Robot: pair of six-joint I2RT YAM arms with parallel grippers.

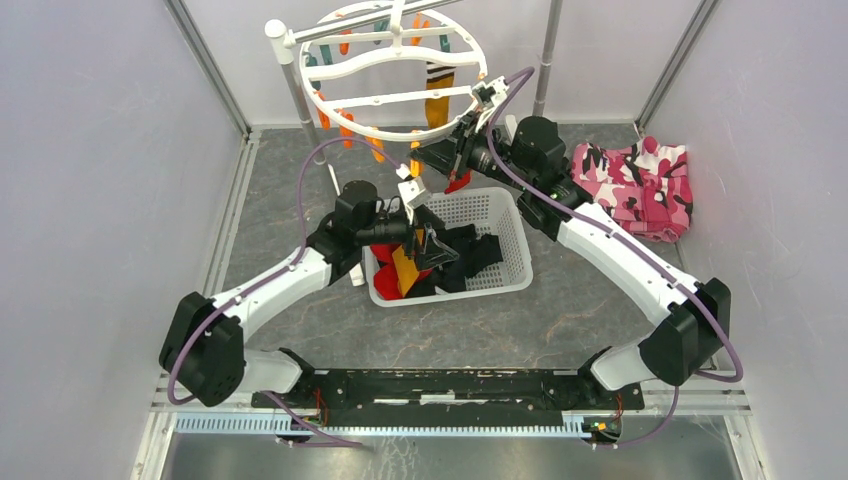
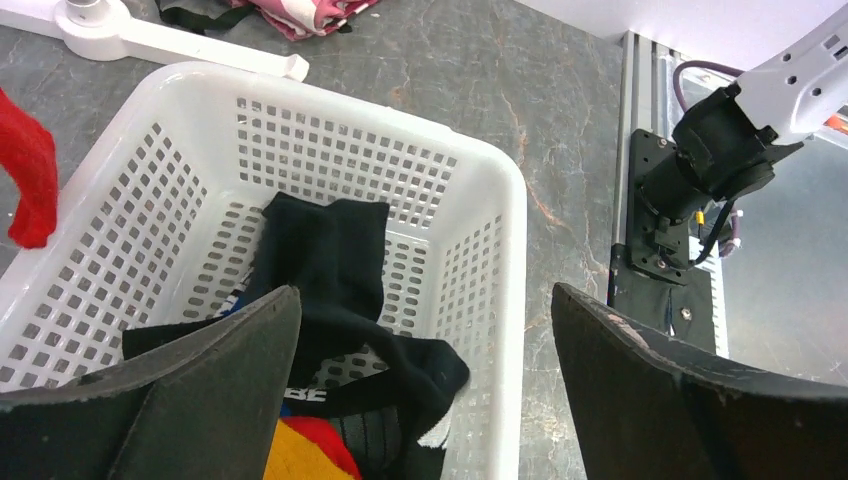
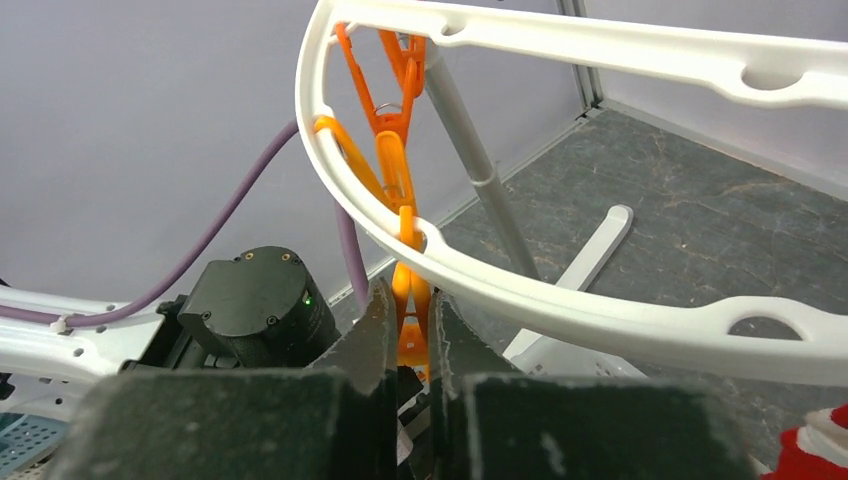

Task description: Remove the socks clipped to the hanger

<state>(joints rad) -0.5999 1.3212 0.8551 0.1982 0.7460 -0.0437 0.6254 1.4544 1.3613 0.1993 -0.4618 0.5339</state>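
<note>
The hanger [image 1: 395, 75], a white ring with orange and teal clips, hangs at the back. A mustard-yellow sock [image 1: 438, 95] with a striped cuff is clipped to it. A red sock [image 1: 458, 182] hangs below its front rim and shows in the left wrist view [image 2: 30, 180]. My right gripper [image 1: 428, 155] is under the rim [image 3: 600, 310], shut on an orange clip [image 3: 395, 190], and shows in the right wrist view [image 3: 408, 335]. My left gripper [image 2: 425, 350] is wide open and empty over the basket, with black socks [image 2: 330, 260] and a red-and-yellow one [image 2: 300, 450] below it.
The white perforated basket [image 1: 510, 225] stands mid-table under the left gripper [image 1: 432, 248]. A pink camouflage cloth [image 1: 640, 185] lies at the right. The hanger's stand pole [image 1: 290, 80] rises at the back left, and its white foot [image 2: 150, 35] lies beside the basket.
</note>
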